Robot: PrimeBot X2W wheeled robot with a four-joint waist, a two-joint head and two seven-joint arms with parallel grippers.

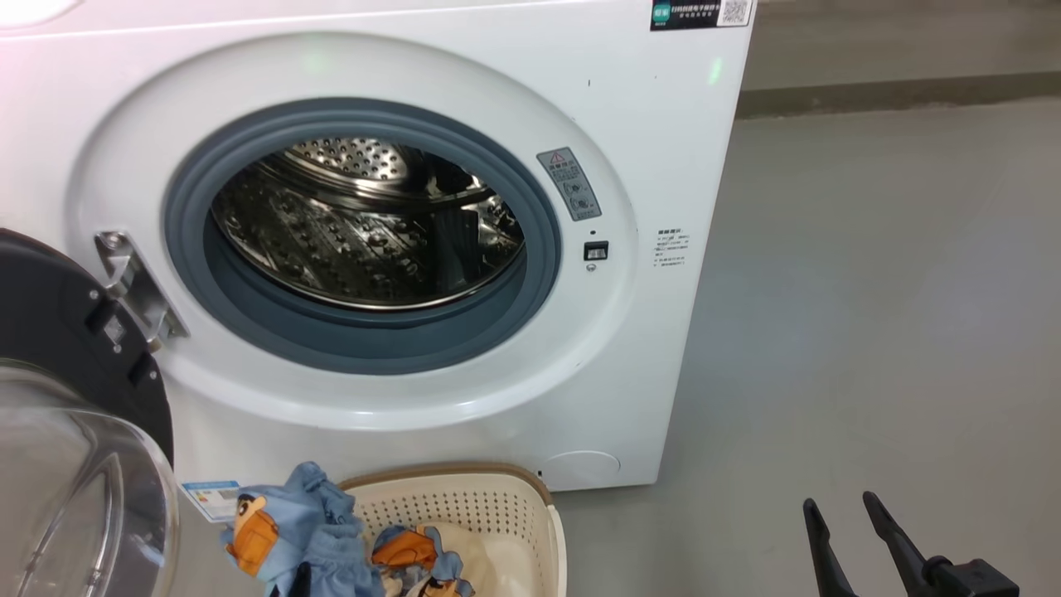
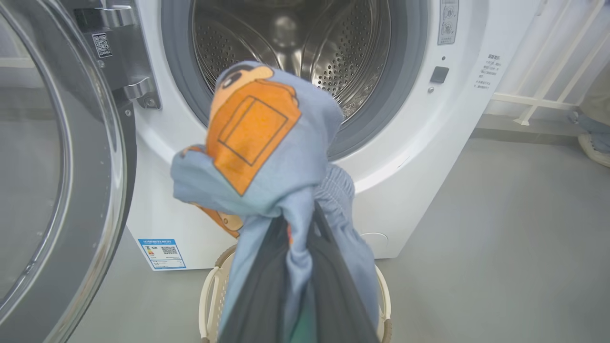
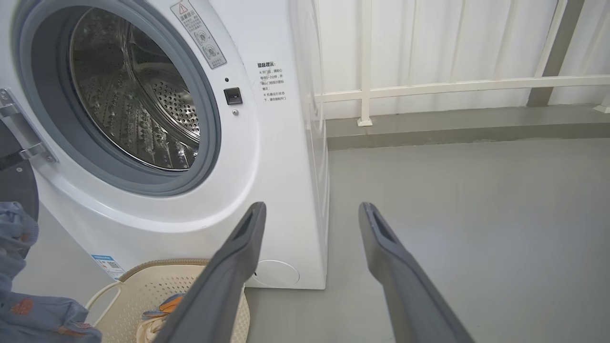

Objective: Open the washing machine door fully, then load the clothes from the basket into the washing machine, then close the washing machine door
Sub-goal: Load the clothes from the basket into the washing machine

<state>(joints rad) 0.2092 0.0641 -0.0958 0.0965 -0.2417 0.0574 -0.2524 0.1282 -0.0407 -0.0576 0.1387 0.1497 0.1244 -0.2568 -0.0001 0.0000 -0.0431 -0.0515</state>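
Head view: the washing machine door (image 1: 50, 315) stands wide left of the drum opening (image 1: 365, 224), clearing it for loading; the basket (image 1: 489, 502) sits below. Left wrist view: your left gripper (image 2: 300, 224) clenches a bear-print garment (image 2: 257, 138) below the opening, long axis aimed drumward (raised to load, I judge). Right wrist view: right gripper (image 3: 310, 209) splayed, empty, right of the opening.

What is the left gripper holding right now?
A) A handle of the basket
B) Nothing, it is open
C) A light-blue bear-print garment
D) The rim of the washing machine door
C: in the left wrist view the left gripper is clamped on the light-blue garment, which is bunched up in front of the washing machine, with the basket below it.
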